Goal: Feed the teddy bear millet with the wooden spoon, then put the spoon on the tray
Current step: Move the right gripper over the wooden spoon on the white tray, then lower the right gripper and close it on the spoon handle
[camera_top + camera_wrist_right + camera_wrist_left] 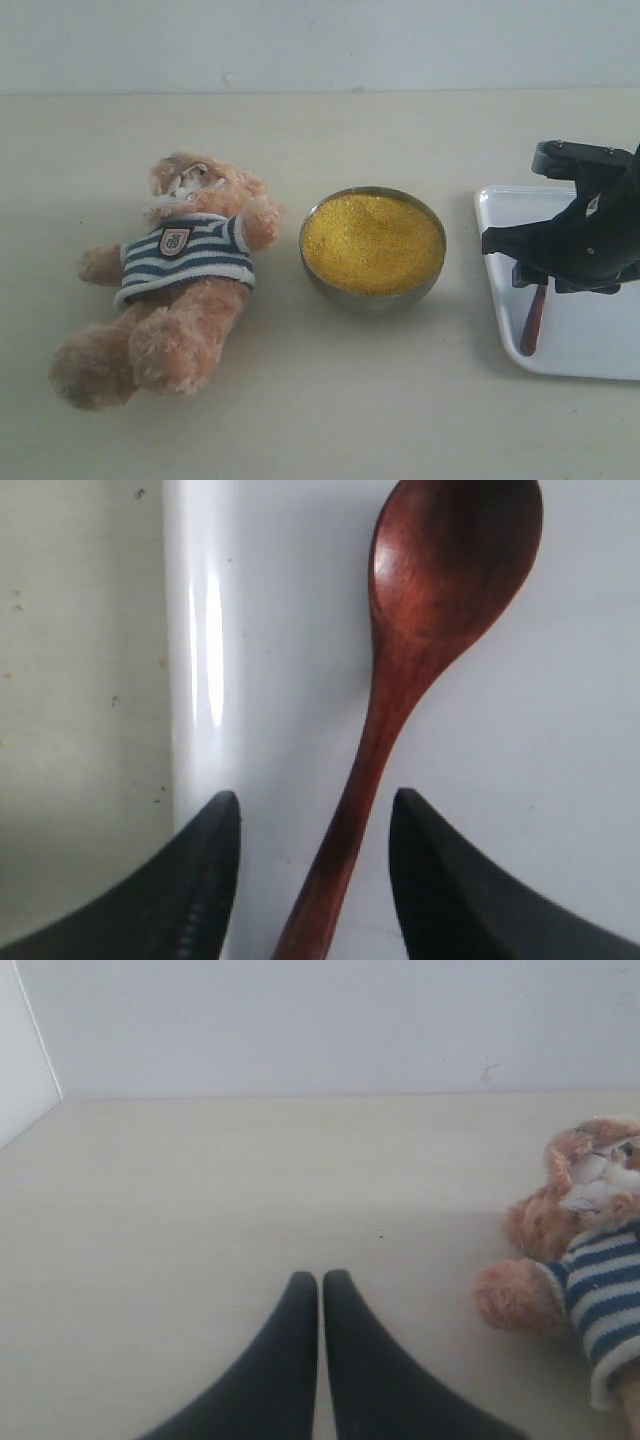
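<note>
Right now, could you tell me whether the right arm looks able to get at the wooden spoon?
Probably yes: the right gripper stands open over the wooden spoon lying on the tray, one jaw either side of its handle, nothing in the way.

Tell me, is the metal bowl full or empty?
Full: yellow millet fills the metal bowl to its rim.
</note>
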Controlling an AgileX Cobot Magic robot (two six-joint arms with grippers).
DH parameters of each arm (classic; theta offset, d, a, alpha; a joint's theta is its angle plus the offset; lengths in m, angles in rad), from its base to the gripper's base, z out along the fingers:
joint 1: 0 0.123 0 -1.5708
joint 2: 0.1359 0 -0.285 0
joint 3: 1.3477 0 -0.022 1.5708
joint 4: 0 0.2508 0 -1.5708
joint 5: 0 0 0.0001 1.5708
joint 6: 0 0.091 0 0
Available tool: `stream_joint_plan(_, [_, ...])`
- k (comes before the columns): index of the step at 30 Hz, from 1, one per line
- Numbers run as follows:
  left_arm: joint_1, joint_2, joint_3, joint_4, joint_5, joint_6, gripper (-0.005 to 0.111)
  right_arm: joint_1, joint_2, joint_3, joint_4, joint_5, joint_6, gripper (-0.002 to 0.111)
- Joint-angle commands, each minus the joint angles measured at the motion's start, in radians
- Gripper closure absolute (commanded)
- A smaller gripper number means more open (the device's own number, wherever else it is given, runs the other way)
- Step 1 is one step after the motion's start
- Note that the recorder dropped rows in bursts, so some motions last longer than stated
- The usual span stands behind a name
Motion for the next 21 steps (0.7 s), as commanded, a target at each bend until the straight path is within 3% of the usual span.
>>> stream_joint_plan(1, [-0.002, -0.004, -0.004, 0.002, -0.005, -0.004, 0.103, 0.001, 0.001, -0.005, -0.009, 0.001, -0.003, 0.065])
stream_joint_plan(21, [-0.002, -0.004, -0.004, 0.002, -0.005, -0.004, 0.103, 0.001, 0.004, -0.005, -0.032, -0.007, 0.044, 0.065])
